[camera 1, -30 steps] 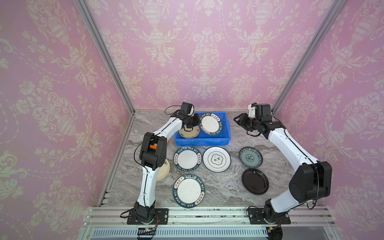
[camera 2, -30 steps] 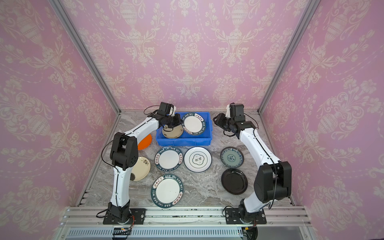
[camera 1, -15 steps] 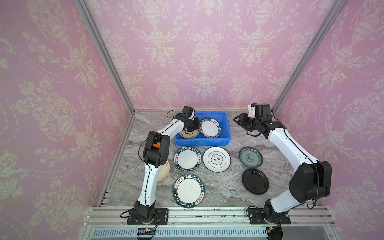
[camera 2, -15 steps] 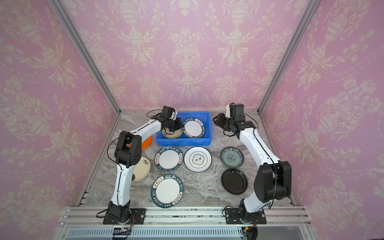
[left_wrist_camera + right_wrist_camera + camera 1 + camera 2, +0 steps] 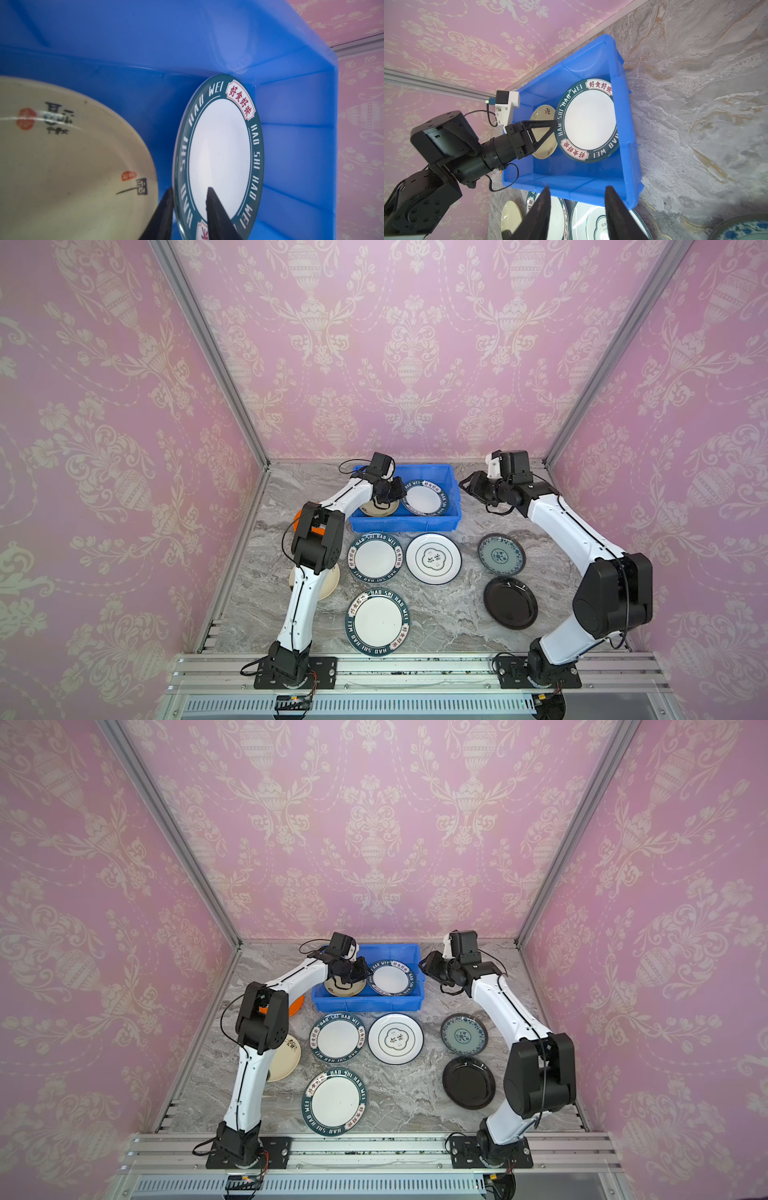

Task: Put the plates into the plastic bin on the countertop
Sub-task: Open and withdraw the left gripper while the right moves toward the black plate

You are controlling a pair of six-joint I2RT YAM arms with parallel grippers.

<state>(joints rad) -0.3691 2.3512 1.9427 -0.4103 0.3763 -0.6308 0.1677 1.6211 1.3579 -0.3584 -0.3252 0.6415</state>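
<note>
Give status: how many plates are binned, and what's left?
Done: two of nine in the blue bin, a cream plate and a teal-rimmed plate.
In hand: nothing gripped; left jaws straddle that teal rim, parted; right jaws open beside the bin.
Left on the countertop: seven: orange plate, second cream plate, two teal-rimmed plates, emblem plate, blue-patterned plate, black plate.

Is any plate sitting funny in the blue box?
Yes. The teal-rimmed plate in the blue bin is not lying flat: it sits tilted, its edge close to the cream plate beside it. Nothing looks broken or spilled.
</note>
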